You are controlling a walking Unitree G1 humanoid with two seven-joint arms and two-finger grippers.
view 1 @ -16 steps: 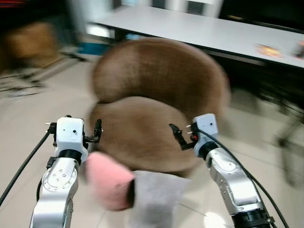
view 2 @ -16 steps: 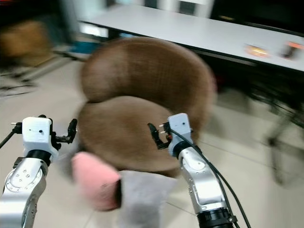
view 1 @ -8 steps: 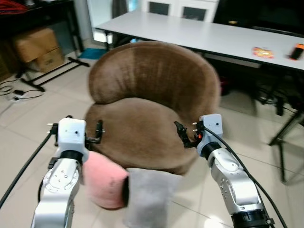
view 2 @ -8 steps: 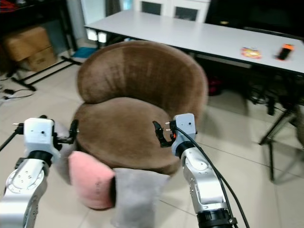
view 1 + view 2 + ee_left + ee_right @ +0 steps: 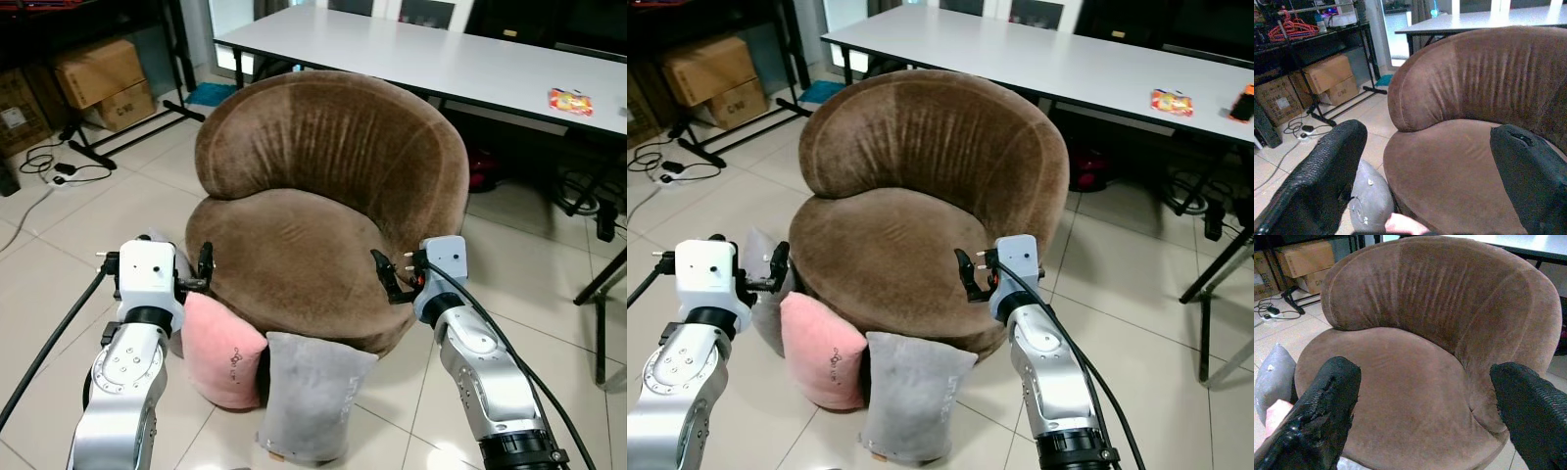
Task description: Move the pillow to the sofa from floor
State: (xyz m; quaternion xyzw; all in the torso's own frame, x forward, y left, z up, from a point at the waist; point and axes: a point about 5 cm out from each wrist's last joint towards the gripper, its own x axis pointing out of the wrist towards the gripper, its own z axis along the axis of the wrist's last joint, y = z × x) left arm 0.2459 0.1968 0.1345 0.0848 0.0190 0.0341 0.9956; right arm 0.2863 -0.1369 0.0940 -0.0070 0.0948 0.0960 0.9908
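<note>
While both grippers, left (image 5: 203, 271) and right (image 5: 384, 279), hover spread and empty, the approach is underway: the pink pillow (image 5: 224, 352) leans on the floor against the sofa's (image 5: 294, 255) front edge, apparently awaiting a downward reach.

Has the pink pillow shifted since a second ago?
No. The pink pillow leans against the sofa front beside the grey pillow, as before. Only the camera and the grippers moved.

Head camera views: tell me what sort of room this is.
Probably a living or work room in a home: a round brown sofa chair on tiled floor, a long white table behind it, and cardboard boxes beside a black rack.
</note>
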